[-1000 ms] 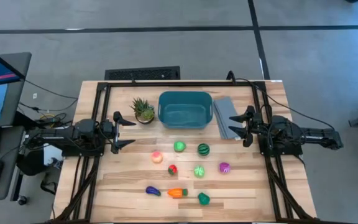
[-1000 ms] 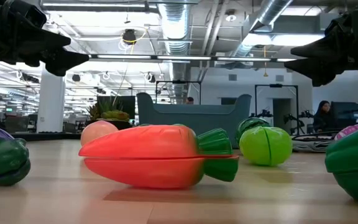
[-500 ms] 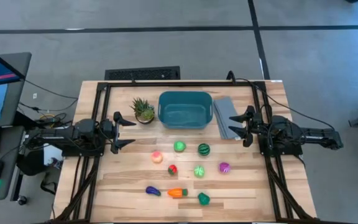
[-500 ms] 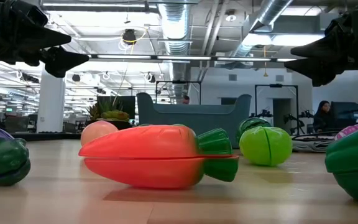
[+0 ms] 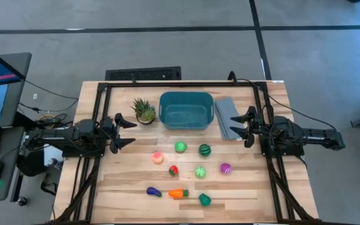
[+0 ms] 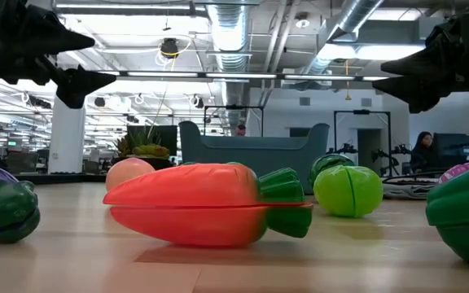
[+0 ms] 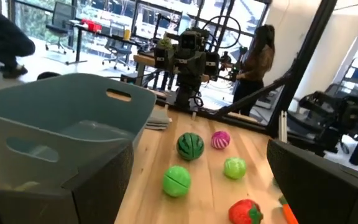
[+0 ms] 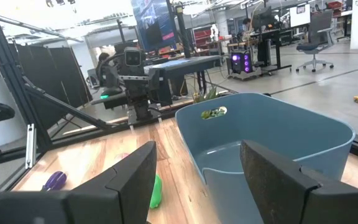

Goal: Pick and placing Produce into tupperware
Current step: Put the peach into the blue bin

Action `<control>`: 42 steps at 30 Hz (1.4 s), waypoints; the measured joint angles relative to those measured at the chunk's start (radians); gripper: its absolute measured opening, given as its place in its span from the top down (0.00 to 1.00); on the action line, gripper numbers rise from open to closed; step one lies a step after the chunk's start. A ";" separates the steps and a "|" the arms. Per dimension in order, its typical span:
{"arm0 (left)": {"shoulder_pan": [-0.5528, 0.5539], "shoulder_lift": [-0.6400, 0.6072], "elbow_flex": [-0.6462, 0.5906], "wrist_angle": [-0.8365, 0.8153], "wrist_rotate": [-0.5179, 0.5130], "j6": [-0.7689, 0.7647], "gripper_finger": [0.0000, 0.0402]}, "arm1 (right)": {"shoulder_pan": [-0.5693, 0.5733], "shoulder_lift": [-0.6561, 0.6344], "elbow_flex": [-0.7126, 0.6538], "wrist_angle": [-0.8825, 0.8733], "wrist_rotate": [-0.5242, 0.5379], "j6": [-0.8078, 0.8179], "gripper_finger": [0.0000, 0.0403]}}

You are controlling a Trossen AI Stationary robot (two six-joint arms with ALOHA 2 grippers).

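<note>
My left hand (image 5: 122,132) hangs spread wide above the table's (image 5: 130,187) left side, near the potted plant (image 5: 144,110), holding nothing. My right hand (image 5: 244,127) is partly open and empty over the grey slab (image 5: 225,117). The tupperware (image 5: 186,110) stands between plant and slab at the far edge. The produce lies loose in front of it: watermelon (image 5: 204,150), peach (image 5: 158,158), strawberry (image 5: 173,170), eggplant (image 5: 153,192), carrot (image 5: 178,193).

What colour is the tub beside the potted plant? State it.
Teal-blue. The tub shows best in the high view, sitting between the potted plant and a grey slab.
</note>
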 joint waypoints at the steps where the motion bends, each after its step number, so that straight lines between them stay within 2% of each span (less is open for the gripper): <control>1: 0.000 0.000 0.000 0.004 -0.016 -0.030 0.10 | 0.000 0.000 0.000 0.000 0.000 0.000 0.37; 6: 0.000 0.000 0.000 0.012 -0.155 -0.203 0.10 | 0.000 0.000 0.000 0.000 0.000 0.000 0.37; 13: 0.000 0.000 0.000 0.020 -0.334 -0.363 0.10 | 0.000 0.000 0.000 0.000 0.000 0.000 0.37; 21: 0.000 0.000 0.000 0.024 -0.396 -0.374 0.10 | 0.000 0.000 0.000 0.012 0.000 0.003 0.37; 30: 0.000 0.000 0.000 0.025 -0.413 -0.544 0.10 | 0.000 0.000 0.000 0.030 0.000 0.397 0.37; 36: 0.000 0.000 0.000 0.028 -0.459 -0.525 0.10 | 0.000 0.000 0.000 0.073 0.005 0.750 0.37; 42: 0.000 0.000 0.000 0.026 -0.408 -0.723 0.10 | -0.001 0.000 0.000 0.080 0.110 0.811 0.37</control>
